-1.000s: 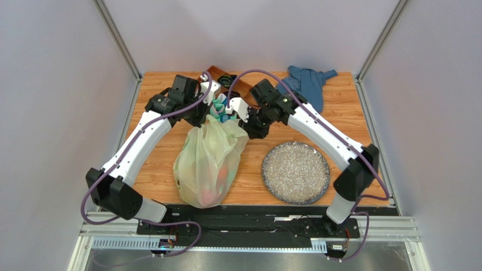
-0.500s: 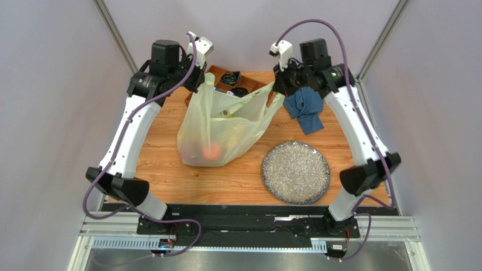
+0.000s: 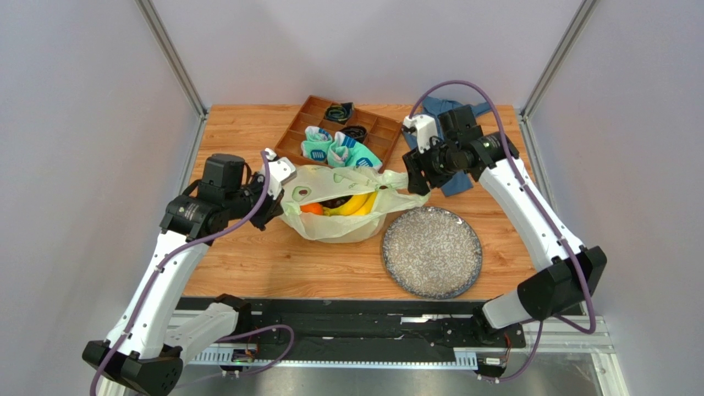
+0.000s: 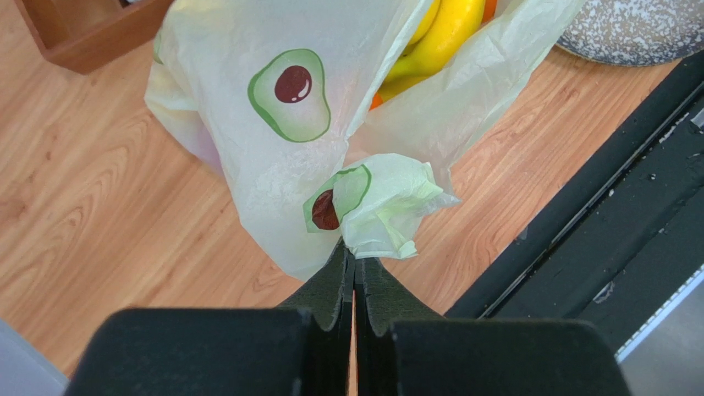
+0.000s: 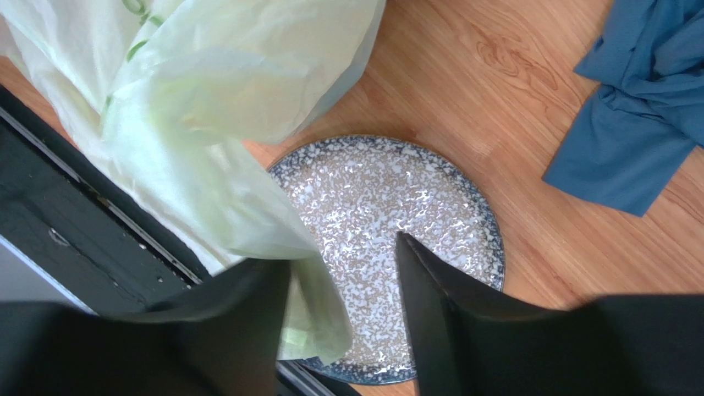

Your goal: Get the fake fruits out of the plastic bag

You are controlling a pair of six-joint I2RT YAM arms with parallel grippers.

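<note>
Left gripper [image 4: 354,266] pinches a fold of the plastic bag [image 4: 248,157] between pressed-together jaws; right gripper [image 5: 341,254] stands spread above the speckled plate [image 5: 388,190].

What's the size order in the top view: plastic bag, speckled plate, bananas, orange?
1. plastic bag and speckled plate: they look about alike, and the bag is crumpled, so no ranking between them.
2. bananas
3. orange, partly hidden inside the bag.
</note>
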